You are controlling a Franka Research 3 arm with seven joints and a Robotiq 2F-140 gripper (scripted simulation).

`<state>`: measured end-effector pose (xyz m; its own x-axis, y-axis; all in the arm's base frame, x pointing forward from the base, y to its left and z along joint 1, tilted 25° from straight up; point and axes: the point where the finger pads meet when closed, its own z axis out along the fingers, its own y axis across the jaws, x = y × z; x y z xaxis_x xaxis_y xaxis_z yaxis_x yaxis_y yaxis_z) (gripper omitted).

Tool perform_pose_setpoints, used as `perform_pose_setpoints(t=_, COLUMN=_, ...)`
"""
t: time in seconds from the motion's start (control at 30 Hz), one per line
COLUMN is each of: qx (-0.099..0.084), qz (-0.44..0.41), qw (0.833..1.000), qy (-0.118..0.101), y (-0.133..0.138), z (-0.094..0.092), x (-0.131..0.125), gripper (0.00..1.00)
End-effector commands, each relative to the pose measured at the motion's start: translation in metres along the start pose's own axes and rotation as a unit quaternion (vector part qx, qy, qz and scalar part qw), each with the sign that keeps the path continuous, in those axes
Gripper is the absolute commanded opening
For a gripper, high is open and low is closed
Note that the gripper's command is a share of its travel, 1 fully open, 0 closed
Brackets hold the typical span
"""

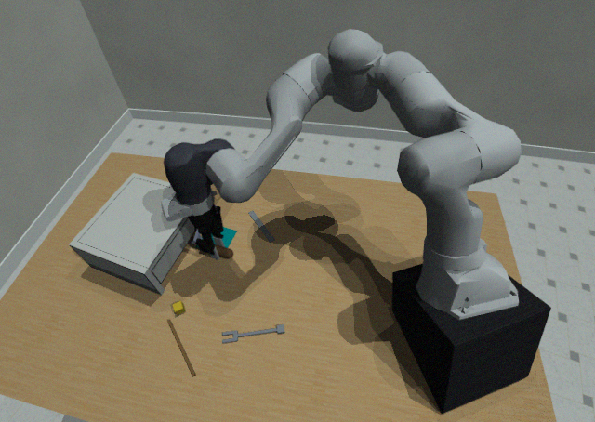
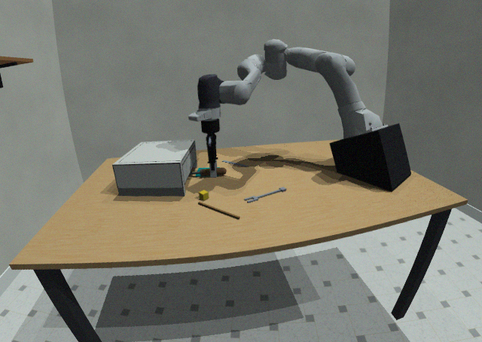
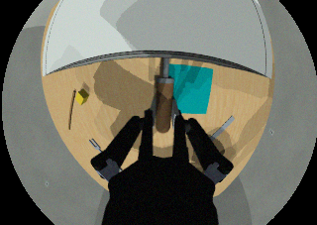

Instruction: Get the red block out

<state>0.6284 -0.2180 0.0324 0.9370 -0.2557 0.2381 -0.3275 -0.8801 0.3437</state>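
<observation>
My gripper stands low on the table right in front of the grey cabinet. It is shut on the brown handle of a tool. The tool's grey shaft points at the gap under the cabinet's front edge. The handle's end also shows in the top view and the exterior view. The teal square lies on the table just to the right of the tool, partly hidden by my gripper in the top and exterior views. No view shows the red block.
A small yellow cube and a thin brown stick lie near the cabinet's front corner. A grey forked tool lies mid-table. A grey bar lies beyond the teal square. My black base stands at the right.
</observation>
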Motion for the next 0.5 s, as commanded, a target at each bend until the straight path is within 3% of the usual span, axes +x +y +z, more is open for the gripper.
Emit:
perform_pose_setpoints(t=0.0, qx=0.002, qz=-0.003, qw=1.000, qy=0.002, y=-0.0019, z=-0.0025, x=0.0012, gripper=0.00)
perform_pose_setpoints(t=0.47, qx=0.002, qz=-0.003, qw=1.000, qy=0.002, y=-0.0019, z=-0.0025, x=-0.0004, gripper=0.00)
